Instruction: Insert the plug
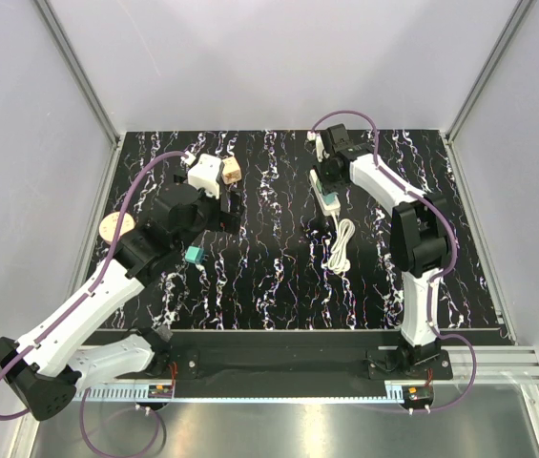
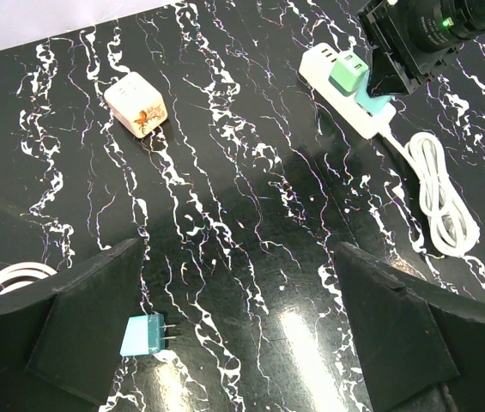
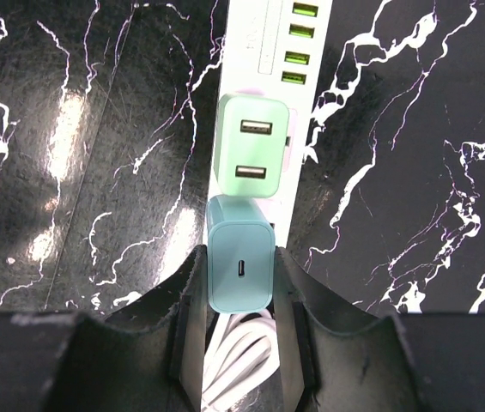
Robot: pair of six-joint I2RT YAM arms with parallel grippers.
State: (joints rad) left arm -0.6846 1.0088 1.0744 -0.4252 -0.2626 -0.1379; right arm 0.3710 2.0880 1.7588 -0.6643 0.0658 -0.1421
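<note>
the right hand [image 3: 239, 256] reaches in from the bottom middle of the wrist view, narrowed onto the plug [image 3: 240, 292] with one finger pressed to each long side. the plug sits low in that frame, over the white power strip [image 3: 240, 34] that runs up the middle of the black marbled surface [image 3: 414, 172]. just above it a mint-green two-port charger [image 3: 251, 146] already stands on the strip, and the two bodies look touching or nearly so. the plug's body hides its prongs, so i cannot tell whether they are partly in.

as i judge it, the step in hand is the seating push. it calls for a straight press into the strip, with the body square to the strip's edges and not leaning on the neighbouring charger, which leaves little slack toward the top of the frame. the strip looks unfixed, with its coiled cord [image 3: 242, 365] at the bottom edge, so a skewed push could slide it. the grip should hold firm until the body meets the strip's face. the left hand [image 2: 238, 249] stands wide open and holds nothing in its own view, well apart from the strip at the upper right there.

the plug is a small, pale blue-green plastic block with rounded corners, about as wide as the strip and far shorter. its surface is smooth and glossy, so it may slip under side load. one small oval port [image 3: 241, 267] sits at the centre of its face.
</note>
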